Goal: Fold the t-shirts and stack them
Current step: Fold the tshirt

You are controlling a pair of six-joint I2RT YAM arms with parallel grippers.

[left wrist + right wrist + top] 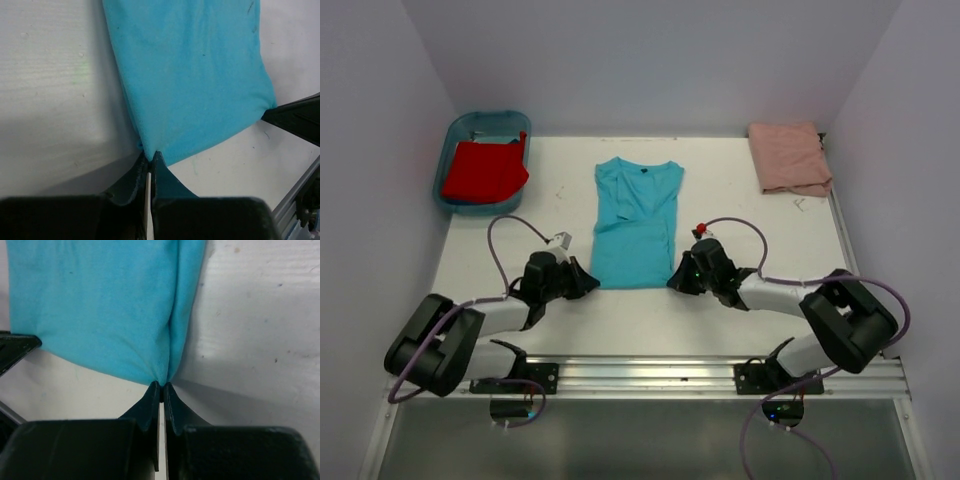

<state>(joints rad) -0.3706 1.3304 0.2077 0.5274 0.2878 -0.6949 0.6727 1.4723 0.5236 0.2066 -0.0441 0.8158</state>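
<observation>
The turquoise t-shirt (634, 222) lies lengthwise in the middle of the table, sides folded in, neck at the far end. My left gripper (590, 285) is shut on its near left corner (150, 150). My right gripper (674, 281) is shut on its near right corner (162, 380). Both corners sit at table level. The pale salmon-pink t-shirt (789, 157) lies folded at the far right. The red t-shirt (483, 170) lies bunched in the blue tub (454, 136) at the far left.
The right gripper's tip shows at the right edge of the left wrist view (295, 117). The left gripper's tip shows at the left edge of the right wrist view (15, 350). A metal rail (650, 372) runs along the near table edge.
</observation>
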